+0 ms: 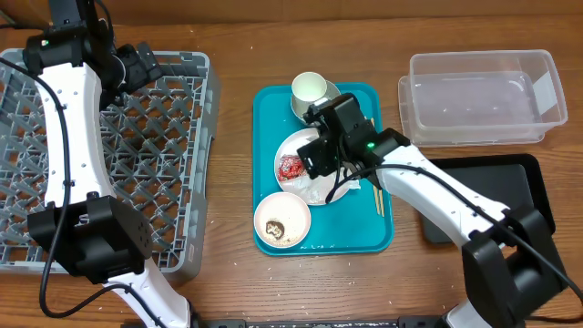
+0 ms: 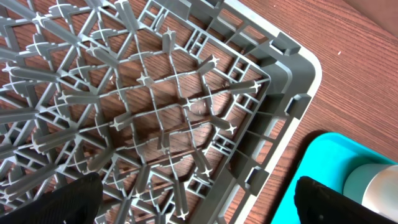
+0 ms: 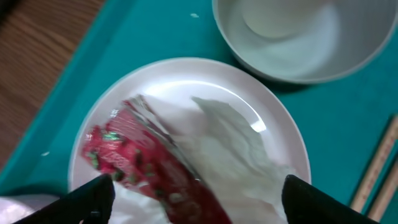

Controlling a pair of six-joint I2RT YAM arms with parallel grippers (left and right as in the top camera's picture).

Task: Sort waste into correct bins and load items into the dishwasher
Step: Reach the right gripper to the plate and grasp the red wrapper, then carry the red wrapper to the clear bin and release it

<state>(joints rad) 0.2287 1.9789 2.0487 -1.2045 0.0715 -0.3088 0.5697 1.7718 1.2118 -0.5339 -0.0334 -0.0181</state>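
While the right gripper (image 3: 199,196) is held over the white plate (image 3: 186,74) with jaws wide apart, the red wrapper (image 3: 140,163) and crumpled napkin (image 3: 233,146) are seen lying on it, between them. The left gripper (image 2: 199,202) is held equally spread above the grey dish rack (image 2: 155,93).

The red wrapper (image 3: 143,168) is blurred and the chopsticks (image 3: 375,168) are cut off.
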